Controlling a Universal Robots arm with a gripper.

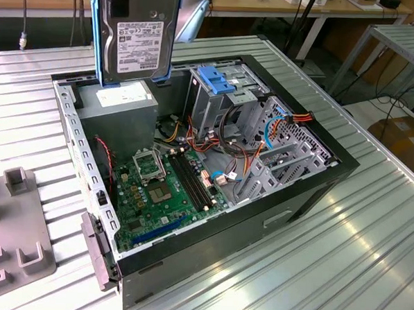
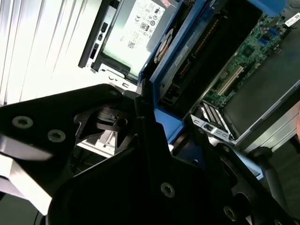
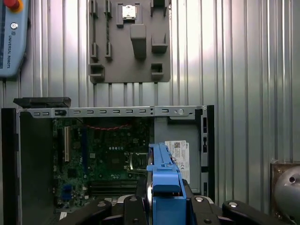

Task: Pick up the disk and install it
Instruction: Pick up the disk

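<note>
Transport step: the gripper (image 3: 164, 204), clamped on the disk (image 1: 138, 44), hangs above the computer case (image 1: 294, 215); installing likely requires alignment with the drive cage (image 1: 204, 110).

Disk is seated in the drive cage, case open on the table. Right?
Not seated. The gripper holds the disk in the air above the open case, clear of the cage. The exterior view shows it.
</note>
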